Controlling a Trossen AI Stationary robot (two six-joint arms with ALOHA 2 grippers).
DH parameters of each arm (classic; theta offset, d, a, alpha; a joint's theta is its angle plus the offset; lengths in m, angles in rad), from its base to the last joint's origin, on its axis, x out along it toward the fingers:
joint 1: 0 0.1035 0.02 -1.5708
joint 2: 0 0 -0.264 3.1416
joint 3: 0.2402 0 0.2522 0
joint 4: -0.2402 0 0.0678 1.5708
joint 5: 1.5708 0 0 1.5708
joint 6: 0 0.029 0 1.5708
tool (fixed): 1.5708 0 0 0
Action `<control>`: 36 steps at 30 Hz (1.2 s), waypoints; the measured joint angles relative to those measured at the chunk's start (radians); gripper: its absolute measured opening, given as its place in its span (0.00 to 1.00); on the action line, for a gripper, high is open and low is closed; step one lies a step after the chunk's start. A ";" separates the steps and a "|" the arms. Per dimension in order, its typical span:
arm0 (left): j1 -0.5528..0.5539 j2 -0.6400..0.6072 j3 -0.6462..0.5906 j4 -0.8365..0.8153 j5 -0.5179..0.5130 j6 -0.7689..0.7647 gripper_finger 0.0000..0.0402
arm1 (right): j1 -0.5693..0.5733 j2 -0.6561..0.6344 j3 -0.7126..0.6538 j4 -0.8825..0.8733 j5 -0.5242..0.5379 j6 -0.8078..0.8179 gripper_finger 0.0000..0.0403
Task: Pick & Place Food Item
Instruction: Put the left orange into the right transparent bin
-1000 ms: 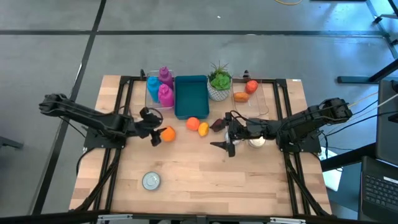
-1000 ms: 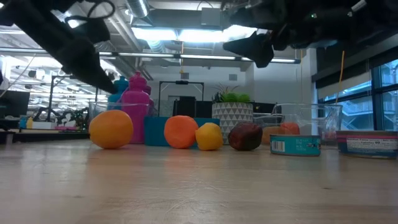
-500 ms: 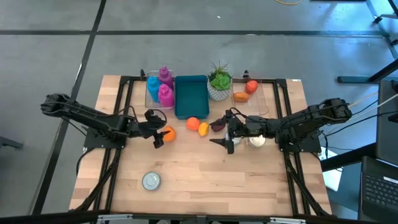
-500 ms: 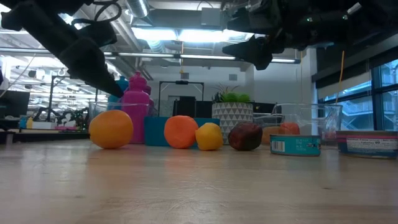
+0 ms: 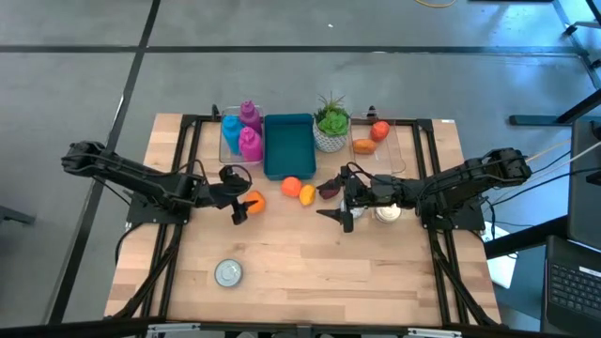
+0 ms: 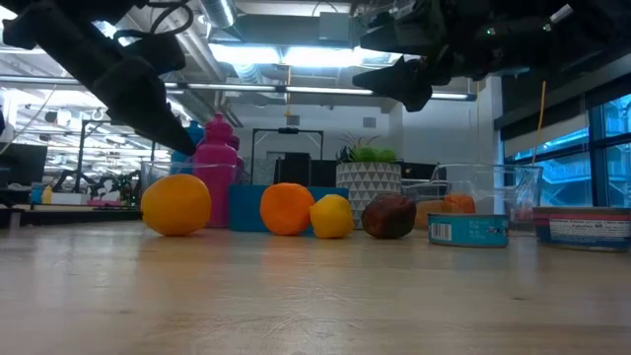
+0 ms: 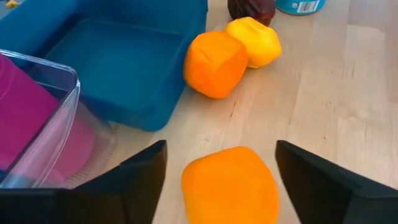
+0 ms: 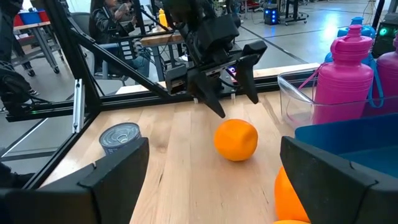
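While the high view covers the whole table [image 5: 310, 272], the left tool [image 5: 238, 194] hides part of the orange [image 5: 253, 201] beneath it, though most of the fruit still shows there. The left wrist view cuts the same orange [image 7: 229, 185] off at the frame edge, and the dark fruit [image 7: 250, 9] and tin can [image 7: 300, 5] farther on are clipped as well. In the low view the arms are dark shapes against the ceiling lights, and little detail of them can be made out.

The left tool stands open, one finger on each side of the orange with a clear gap either way, touching nothing and holding nothing; the right wrist view shows it [image 8: 228, 84] hanging just above the fruit [image 8: 236, 140]. The right tool [image 5: 342, 210] is wide open and empty, raised above the table near the dark fruit [image 5: 329, 190].

Close by the orange lie a second orange [image 5: 291, 186] and a lemon [image 5: 307, 194], both just in front of the blue bin [image 5: 287, 147], with pink bottles [image 5: 250, 139] in a clear container beside it. A potted plant [image 5: 331, 122] and another clear container [image 5: 385, 141] with food crowd the far edge. Bare wood fills the near half, apart from a silver can [image 5: 228, 272] toward the left front.
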 joint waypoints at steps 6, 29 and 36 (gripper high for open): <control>0.000 0.000 0.000 -0.046 -0.024 0.015 0.94 | 0.000 0.000 0.000 -0.006 0.000 0.003 0.89; 0.000 0.110 0.000 -0.025 0.096 -0.062 0.98 | 0.000 0.000 0.000 -0.017 0.000 0.003 0.89; 0.000 0.197 -0.001 0.015 0.078 -0.068 0.98 | 0.000 0.000 0.000 -0.017 0.000 0.003 0.89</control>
